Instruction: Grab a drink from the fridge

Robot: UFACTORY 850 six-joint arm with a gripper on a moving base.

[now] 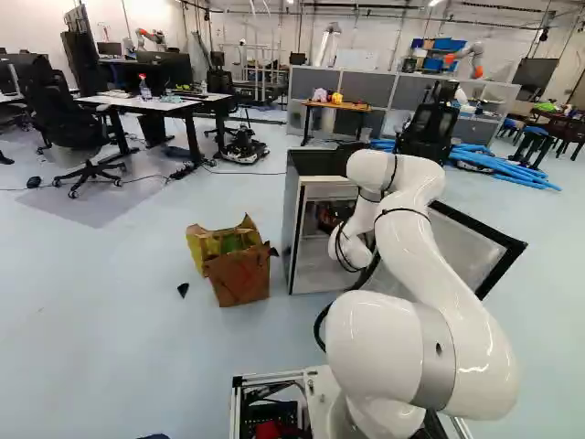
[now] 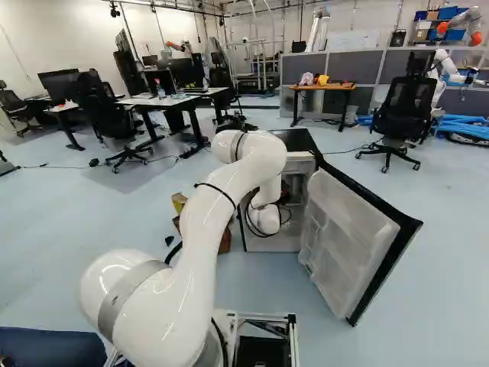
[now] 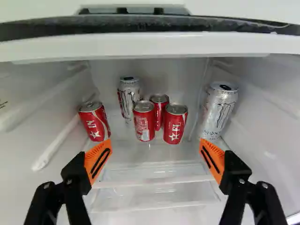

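Fridge: open, with the door (image 2: 355, 248) of the fridge (image 1: 292, 224) swung wide and my arm (image 1: 439, 251) reaching in.
Jaws: spread wide, holding nothing.
Cans: three red cans (image 3: 144, 124) are grouped ahead, between the lines of the two orange pads (image 3: 90, 161); a silver can (image 3: 127, 99) stands just behind them. A lone red can (image 3: 96, 124) lies ahead of one pad, a bigger silver can (image 3: 218, 112) ahead of the other.
Remaining: I judge approach, grip and withdrawal are all still to do.
Wrist view: alone shows me the cans clearly; the dark shape inside, in the left base view, is probably my gripper.
Right base view: bares the door's inner shelves, mostly arm-covered in the left one.
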